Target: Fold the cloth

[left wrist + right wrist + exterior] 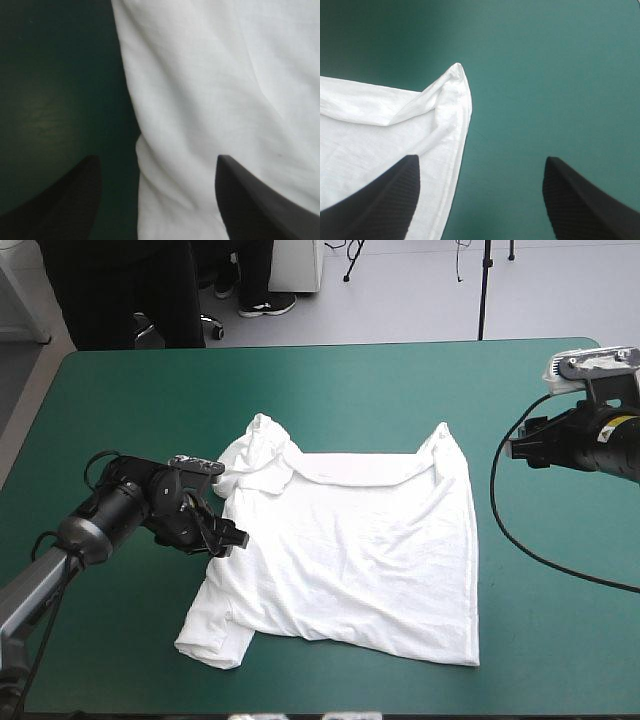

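Teal-green cover lies over the table, and on its middle the white T-shirt is spread mostly flat, its far left corner bunched. The left tool is low at the shirt's left edge, fingers spread, that edge running between them. The right tool hovers near the far right corner, fingers spread too.

You have table under teal-green cover, far corners rounded; only white T-shirt lies on it, spread mostly flat around middle; you see one sleeve crumpled at shirt's far-left corner; other sleeve flat at near-left corner, close to table's near edge; far-right corner pinched into small peak; cover shows on every side of shirt.
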`<state>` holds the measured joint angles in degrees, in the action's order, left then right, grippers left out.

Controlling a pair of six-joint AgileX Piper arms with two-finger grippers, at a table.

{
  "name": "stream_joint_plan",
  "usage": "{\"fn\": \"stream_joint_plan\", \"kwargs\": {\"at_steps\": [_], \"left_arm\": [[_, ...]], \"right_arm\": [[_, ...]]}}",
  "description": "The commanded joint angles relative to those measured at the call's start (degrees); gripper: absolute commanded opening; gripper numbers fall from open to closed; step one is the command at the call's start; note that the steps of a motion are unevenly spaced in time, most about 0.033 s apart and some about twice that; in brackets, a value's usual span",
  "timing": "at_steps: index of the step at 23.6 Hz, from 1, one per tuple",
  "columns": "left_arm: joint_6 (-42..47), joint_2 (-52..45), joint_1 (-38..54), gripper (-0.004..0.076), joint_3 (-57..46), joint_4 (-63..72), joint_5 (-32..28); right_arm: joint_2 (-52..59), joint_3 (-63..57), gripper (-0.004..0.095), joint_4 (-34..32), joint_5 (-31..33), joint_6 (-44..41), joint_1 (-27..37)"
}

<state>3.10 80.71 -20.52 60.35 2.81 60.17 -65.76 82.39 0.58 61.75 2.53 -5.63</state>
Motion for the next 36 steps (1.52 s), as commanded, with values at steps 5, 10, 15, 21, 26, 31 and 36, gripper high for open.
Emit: {"fn": "stream_joint_plan", "kwargs": {"at_steps": [5, 10, 15, 21, 26, 31, 36], "left_arm": [[0.08, 7.73, -0.04, 0.0477, 1.0, 0.85, -6.04], [-0.02, 11.45, -0.04, 0.0472, 1.0, 2.18, -6.53], [-0.1, 11.76, -0.04, 0.0254, 0.51, 3.45, -7.48], [0.37, 11.66, 0.05, -0.0009, 0.28, 0.0, -4.81], [9.34, 6.91, 1.18, -0.0009, 2.06, -23.04, -0.07], [8.61, 6.62, 12.15, -0.0009, 8.36, -27.28, -2.19], [7.75, 7.32, 18.99, -0.0009, 13.34, -28.07, -6.62]], "right_arm": [[1.4, 1.22, 0.0648, -0.95, -4.02, 0.68, -2.64], [1.4, 1.22, 0.0648, -3.45, -4.05, 0.68, -5.07], [1.4, 1.22, 0.0649, -5.6, -4.05, 0.29, -6.58], [1.4, 1.22, 0.0648, -5.6, -4.15, 0.29, -6.58], [1.28, 1.22, 0.0648, -5.6, -4.53, 0.17, -6.58], [1.16, 1.22, 0.0648, -5.17, -4.92, 0.06, -7.21], [1.05, 1.22, 0.0648, -5.17, -6.37, 0.06, -10.62]]}}
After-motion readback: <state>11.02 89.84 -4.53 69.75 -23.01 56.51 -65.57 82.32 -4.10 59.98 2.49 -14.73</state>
